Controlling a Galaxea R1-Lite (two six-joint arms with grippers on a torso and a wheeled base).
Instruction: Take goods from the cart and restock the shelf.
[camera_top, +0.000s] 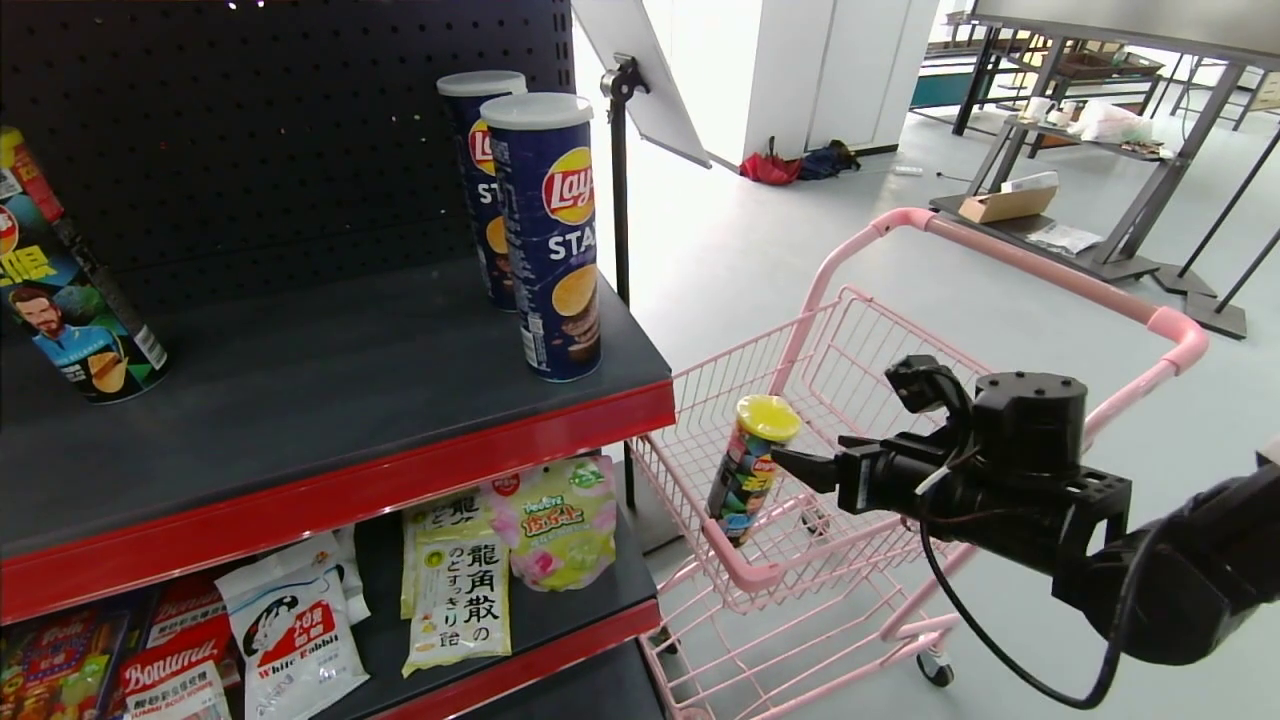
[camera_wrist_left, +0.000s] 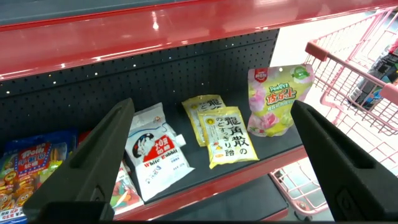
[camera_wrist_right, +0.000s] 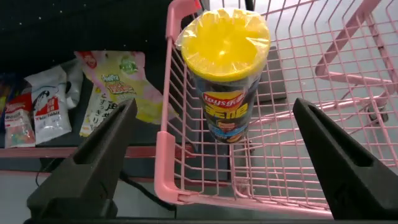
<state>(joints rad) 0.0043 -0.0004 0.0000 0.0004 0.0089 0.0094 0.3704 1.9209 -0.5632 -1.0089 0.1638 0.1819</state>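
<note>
**Restocking, pick-up stage.** The yellow-lidded can (camera_wrist_right: 227, 81) is standing in the pink cart (camera_wrist_right: 165, 155), in the basket corner nearest the shelf (camera_top: 350, 400), and is leaning a little. The right gripper (camera_wrist_right: 214, 107) is facing it from the aisle side. Its fingers are spread wide apart, and the can is sitting ahead of the tips, roughly centred between them. Nothing is being held.

The step in hand is judged to be the approach for lifting the can out of the cart. The next move is calling for three things:
- an advance until the fingers are flanking the can's body below the lid;
- a firm closing on the can;
- a lift clear of the basket rim before any swing toward the shelf.

On the top board two blue cans (camera_top: 555, 235) are standing near the cart-side edge, and a green can (camera_top: 70, 300) is standing far to the left. Bare board is lying between them.

The left gripper (camera_wrist_left: 212, 104), likewise spread open and empty, is pointing at the snack bags (camera_wrist_left: 227, 137) on the lower board.
</note>
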